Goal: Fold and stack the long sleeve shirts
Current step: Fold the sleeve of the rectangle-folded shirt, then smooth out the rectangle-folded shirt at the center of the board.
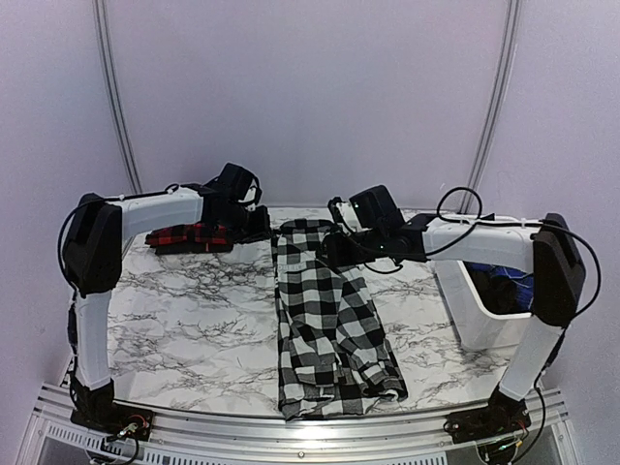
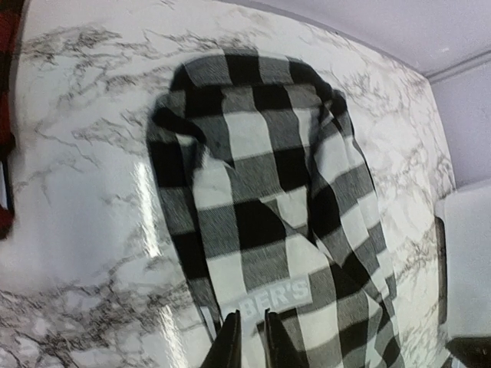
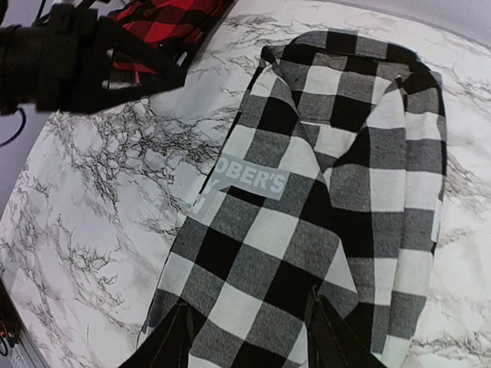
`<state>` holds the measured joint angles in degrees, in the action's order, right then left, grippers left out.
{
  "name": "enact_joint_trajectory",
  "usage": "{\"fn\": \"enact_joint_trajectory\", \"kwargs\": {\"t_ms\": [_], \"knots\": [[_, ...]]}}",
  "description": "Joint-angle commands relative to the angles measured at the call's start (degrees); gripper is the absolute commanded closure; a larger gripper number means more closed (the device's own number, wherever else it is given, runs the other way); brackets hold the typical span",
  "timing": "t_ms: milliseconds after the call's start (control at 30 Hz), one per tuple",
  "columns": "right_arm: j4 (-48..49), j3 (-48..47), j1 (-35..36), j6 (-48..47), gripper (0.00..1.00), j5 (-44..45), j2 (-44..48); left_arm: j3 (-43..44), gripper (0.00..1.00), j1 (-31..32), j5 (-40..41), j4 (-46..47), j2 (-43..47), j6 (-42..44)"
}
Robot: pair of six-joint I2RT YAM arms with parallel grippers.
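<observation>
The black-and-white check shirt (image 1: 329,320) lies lengthwise down the middle of the marble table, folded into a long strip, with white block letters (image 3: 249,178) showing near its far end. It also shows in the left wrist view (image 2: 268,199). The red-and-black shirt (image 1: 189,235) lies folded at the back left, and part of it shows in the right wrist view (image 3: 165,19). My left gripper (image 1: 260,225) hovers beside the strip's far left corner, its fingers (image 2: 230,345) nearly together with nothing between them. My right gripper (image 3: 249,337) is part open over the strip's far end (image 1: 329,250).
A white bin (image 1: 475,300) with dark and blue cloth inside stands at the right edge of the table; its wall also shows in the left wrist view (image 2: 468,261). The left arm's black wrist (image 3: 69,54) reaches in between the two shirts.
</observation>
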<state>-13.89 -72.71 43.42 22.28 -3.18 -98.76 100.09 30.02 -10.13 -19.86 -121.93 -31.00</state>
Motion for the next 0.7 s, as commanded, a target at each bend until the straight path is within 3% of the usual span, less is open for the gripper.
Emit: {"fn": "enact_joint_trajectory", "kwargs": {"t_ms": [0, 233, 400, 667], "knots": [[6.2, -5.9, -1.6, -1.5, 0.55, -8.3, -7.2, -8.7, 0.90, 3.9, -2.9, 0.4, 6.5, -2.6], [10.6, -8.8, -4.7, -0.9, 0.59, -14.4, -15.9, -23.2, 0.99, 11.2, -9.2, 11.8, 11.8, -9.4], [11.9, -8.4, -7.6, -0.3, 0.60, -16.5, -20.2, -30.1, 1.00, 14.0, -10.4, 17.1, 13.2, -12.2], [12.5, -8.1, -9.5, 0.4, 0.62, -16.5, -23.6, -37.4, 1.00, 16.0, -10.1, 17.8, 13.9, -13.0]]}}
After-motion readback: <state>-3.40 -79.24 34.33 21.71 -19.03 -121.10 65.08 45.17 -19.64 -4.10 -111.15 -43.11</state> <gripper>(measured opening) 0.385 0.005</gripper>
